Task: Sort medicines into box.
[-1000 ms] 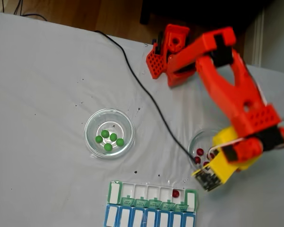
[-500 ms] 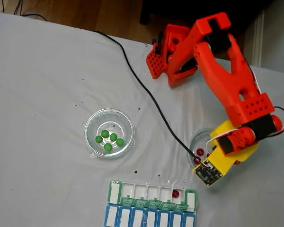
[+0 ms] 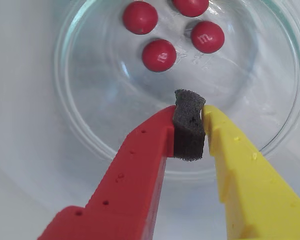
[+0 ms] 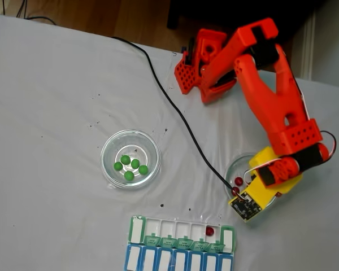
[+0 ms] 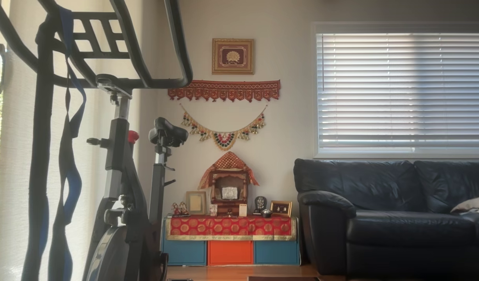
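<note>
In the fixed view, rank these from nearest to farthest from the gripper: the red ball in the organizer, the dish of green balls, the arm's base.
From the gripper:
1. Red ball, lower left, in the green row.
2. Arm's base, top.
3. Green-ball dish, far left.

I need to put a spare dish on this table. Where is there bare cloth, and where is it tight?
Fixed view: bare cloth left of the green-ball dish, and between that dish and the black cable. Crowded on the right: the arm overhangs the red-ball dish, with the pill organizer at the near edge below.
</note>
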Controlling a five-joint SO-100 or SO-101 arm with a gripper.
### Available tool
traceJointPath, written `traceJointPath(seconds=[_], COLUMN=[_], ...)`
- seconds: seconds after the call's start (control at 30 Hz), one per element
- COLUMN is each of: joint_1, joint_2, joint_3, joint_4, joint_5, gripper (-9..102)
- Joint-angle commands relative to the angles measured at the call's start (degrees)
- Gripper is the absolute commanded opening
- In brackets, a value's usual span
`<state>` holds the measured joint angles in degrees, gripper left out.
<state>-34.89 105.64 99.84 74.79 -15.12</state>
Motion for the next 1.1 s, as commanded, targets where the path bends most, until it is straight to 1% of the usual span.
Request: traceJointPath(seconds=[0.0, 0.17, 0.73, 1.07], joint_1=[-0.7, 0.0, 1.7, 2.1], joint_2=[0.0, -2.0, -4.3, -8.3], joint_3=[-3.1, -3.6, -7.0, -11.1], joint_4=[-1.1, -2.3, -2.3, -2.1], joint_5=[0.9, 0.7, 0.7, 1.8], gripper=[1, 2, 17, 21])
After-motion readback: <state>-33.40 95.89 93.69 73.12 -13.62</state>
